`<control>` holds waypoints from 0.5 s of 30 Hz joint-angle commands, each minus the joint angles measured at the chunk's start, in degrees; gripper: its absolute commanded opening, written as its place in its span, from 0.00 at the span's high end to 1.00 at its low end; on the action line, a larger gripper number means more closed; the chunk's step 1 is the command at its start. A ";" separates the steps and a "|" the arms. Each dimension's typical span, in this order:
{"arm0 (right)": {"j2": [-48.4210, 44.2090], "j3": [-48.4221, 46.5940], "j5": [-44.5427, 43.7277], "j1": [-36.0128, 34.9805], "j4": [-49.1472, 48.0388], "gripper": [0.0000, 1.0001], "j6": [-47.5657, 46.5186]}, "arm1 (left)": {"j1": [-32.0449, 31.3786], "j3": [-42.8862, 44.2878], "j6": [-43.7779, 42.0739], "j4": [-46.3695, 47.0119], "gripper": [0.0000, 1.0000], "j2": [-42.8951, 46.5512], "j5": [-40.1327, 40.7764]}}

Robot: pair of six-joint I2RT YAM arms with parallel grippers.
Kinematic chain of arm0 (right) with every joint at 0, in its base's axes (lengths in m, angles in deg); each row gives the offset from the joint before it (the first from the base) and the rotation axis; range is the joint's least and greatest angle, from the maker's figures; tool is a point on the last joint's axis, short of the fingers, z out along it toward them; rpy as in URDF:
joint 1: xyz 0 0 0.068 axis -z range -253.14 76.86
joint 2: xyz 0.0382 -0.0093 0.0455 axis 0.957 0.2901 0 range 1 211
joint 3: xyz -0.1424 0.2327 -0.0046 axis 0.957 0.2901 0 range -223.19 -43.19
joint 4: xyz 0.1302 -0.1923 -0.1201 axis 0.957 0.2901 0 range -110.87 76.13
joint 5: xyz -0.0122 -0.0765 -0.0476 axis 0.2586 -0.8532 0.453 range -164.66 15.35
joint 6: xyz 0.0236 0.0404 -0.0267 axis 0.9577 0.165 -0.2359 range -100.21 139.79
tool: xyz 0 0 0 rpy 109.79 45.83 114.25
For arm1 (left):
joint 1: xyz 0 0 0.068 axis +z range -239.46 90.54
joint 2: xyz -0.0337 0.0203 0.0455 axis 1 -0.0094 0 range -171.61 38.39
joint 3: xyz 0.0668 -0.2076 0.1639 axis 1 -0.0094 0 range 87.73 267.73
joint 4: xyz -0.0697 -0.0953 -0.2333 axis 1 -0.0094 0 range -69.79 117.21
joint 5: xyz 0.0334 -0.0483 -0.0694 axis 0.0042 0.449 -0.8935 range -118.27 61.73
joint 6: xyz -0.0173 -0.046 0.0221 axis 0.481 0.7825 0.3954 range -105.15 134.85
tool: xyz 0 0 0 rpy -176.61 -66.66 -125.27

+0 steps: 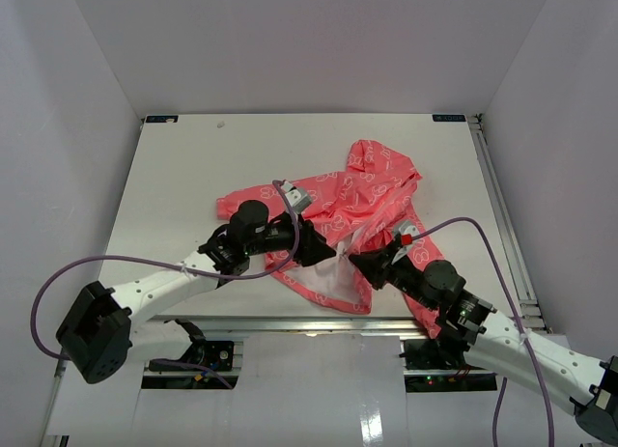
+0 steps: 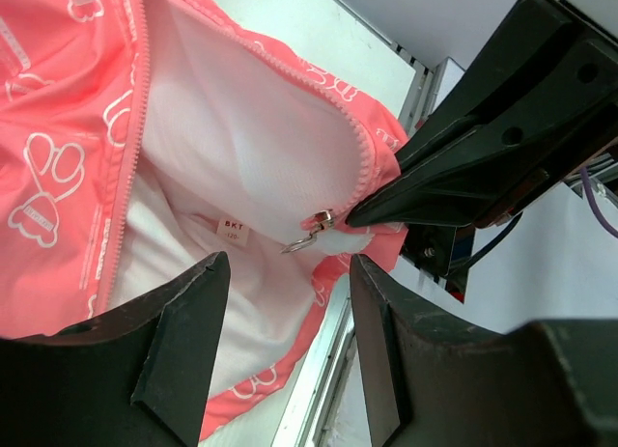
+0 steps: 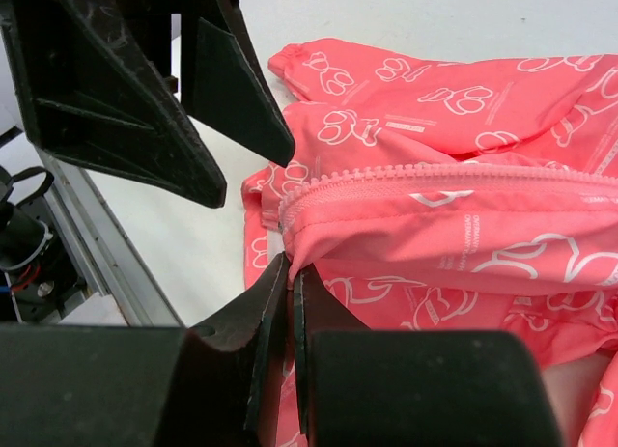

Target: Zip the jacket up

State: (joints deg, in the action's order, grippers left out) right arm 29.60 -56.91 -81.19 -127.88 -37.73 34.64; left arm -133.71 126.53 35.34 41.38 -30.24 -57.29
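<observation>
Jacket (image 1: 372, 191) lies crumpled mid-table (image 1: 193, 167), front open, white lining showing, hood toward the far edge. R gripper (image 3: 292, 273) is clamped on the coral hem by the bottom of the zip, fingers nearly together w/ thin fabric pinched between. Prob. reason: it anchors that end so the zipper teeth (image 3: 435, 174) stay taut & the slider can run w/o bunching the cloth. L gripper (image 2: 288, 265) hangs over the lining, fingers part open, holding nothing; no contact that I can tell. It faces the slider (image 2: 320, 218) & its ring pull (image 2: 297, 243), just beside the R fingertips, so it looks lined up to take the pull. The zip halves aren't joined yet.
</observation>
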 commanded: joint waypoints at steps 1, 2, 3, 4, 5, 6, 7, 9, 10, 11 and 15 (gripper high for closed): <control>2.84 -1.05 13.70 3.88 -6.08 0.92 -2.38 | 2.03 -0.14 -0.45 -4.99 0.37 4.61 3.68; 3.83 -0.95 16.71 5.07 -6.65 0.92 -2.53 | 2.72 -0.46 -0.45 -5.44 0.37 5.06 4.30; 4.77 -0.90 19.16 6.27 -7.43 0.92 -2.48 | 3.50 -0.67 -0.45 -5.97 0.37 5.58 4.57; 5.70 -0.79 21.79 7.52 -8.51 0.92 -2.41 | 4.22 -0.78 -0.42 -6.44 0.37 5.99 4.64; 6.63 -0.64 24.54 8.79 -9.78 0.92 -2.31 | 4.91 -0.83 -0.37 -6.88 0.36 6.34 4.60; 7.06 -0.37 28.47 10.27 -10.93 0.92 -2.17 | 5.49 -0.80 -0.41 -7.42 0.36 6.45 4.92; 7.37 -0.04 32.63 11.82 -12.08 0.92 -2.01 | 6.02 -0.74 -0.48 -7.99 0.37 6.48 5.31; 8.08 0.89 39.33 15.77 -15.04 0.92 -1.27 | 6.22 -0.30 -1.13 -9.71 0.36 6.16 6.74; 8.46 1.22 41.75 17.90 -16.46 0.92 -0.57 | 6.26 0.03 -1.55 -10.85 0.37 5.88 8.53; 9.22 1.36 44.80 19.47 -18.27 0.92 0.12 | 6.23 0.69 -2.03 -12.69 0.37 5.40 11.74; 13.58 1.32 53.89 22.14 -26.26 0.92 2.98 | 6.19 2.50 -2.39 -20.49 0.40 4.56 25.47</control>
State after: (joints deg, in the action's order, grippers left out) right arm 40.01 -55.47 -43.17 -107.76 -50.71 34.42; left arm -127.65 126.64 34.16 29.98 -25.56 -45.85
